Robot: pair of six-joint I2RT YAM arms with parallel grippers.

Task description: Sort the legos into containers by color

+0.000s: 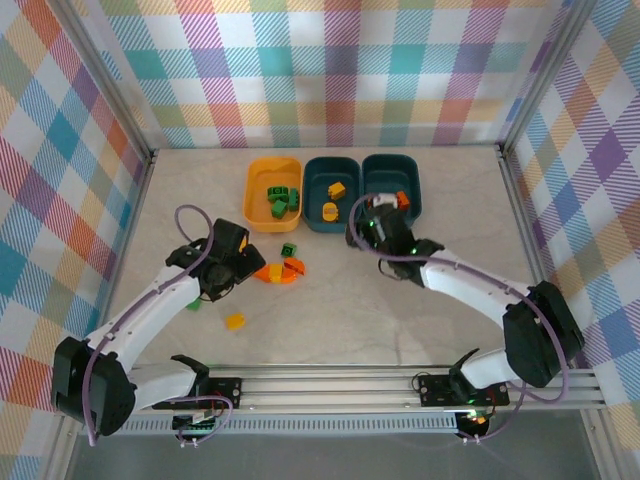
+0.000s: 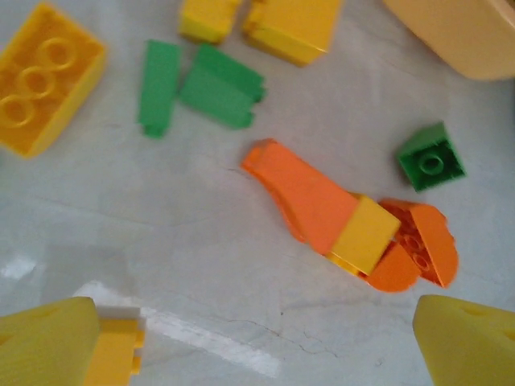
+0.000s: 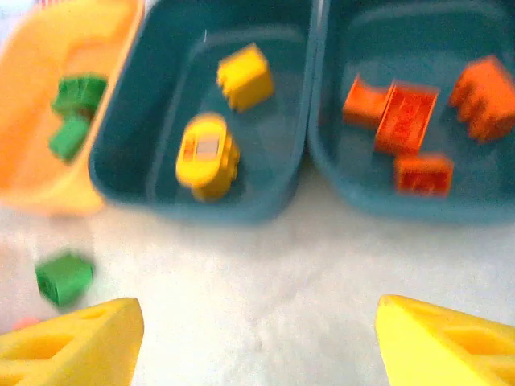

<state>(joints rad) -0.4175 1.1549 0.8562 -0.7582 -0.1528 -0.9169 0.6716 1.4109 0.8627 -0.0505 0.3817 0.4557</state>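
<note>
1. The left gripper (image 2: 257, 346) is held over the loose pile, yellow fingers spread wide, nothing pinched. It's probably lined up for the orange curved plastic piece (image 2: 302, 197) just ahead.
2. A small yellow brick (image 2: 366, 233) is parked on that orange cluster, so two colours could get lifted together.
3. The right gripper (image 3: 261, 346) is held just short of the bins, fingers apart and empty.
4. Green bricks are kept in the yellow-orange rounded plastic bin (image 3: 32, 96), yellow ones in the middle dark teal bin (image 3: 161, 80), and orange-red ones in the right dark teal bin (image 3: 338, 48).
5. A small green studded brick (image 2: 430, 157) and a few more green and yellow ones are left on the pale table (image 1: 400, 300).
</note>
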